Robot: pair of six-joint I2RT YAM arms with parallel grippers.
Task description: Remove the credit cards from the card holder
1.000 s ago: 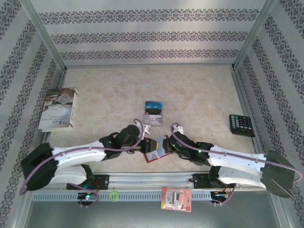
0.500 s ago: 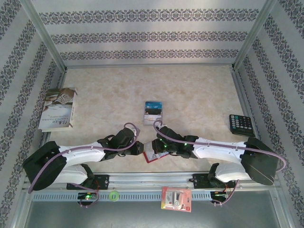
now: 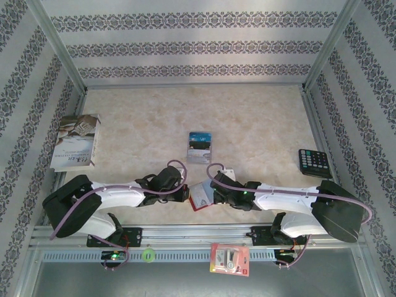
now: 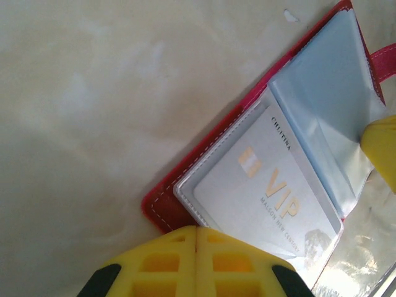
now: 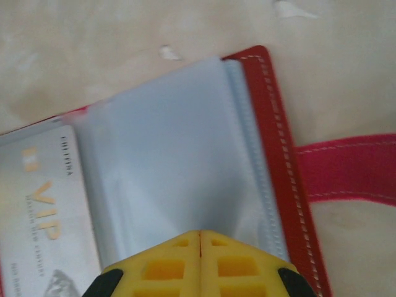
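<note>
Over the last second my right arm has come down, and the right fingers [image 5: 238, 263] have ended up on the clear sleeve pages [image 5: 167, 154]. The left fingers [image 4: 164, 260] have moved down and sideways. The card holder [image 3: 199, 199] has stayed put on the tabletop [image 3: 266, 117], directly between the two sets of fingers. I read that as the holder being pinned open and ready for a pull, with nothing new out yet.

Both pairs are pressed together, seam closed. I cannot tell whether either has a sleeve or an edge caught between its tips.

The holder lies open and flat, with a red stitched cover and pale blue-grey plastic pockets. Its snap tab [image 5: 352, 170] trails off to the right of the right fingers. A pale VIP card [image 4: 272, 185] is seated in the pocket just ahead of the left fingers. A loose teal-and-dark card [image 3: 199, 147] lies well beyond both (perhaps two overlapped, too small to tell), so the job looks part done.
</note>
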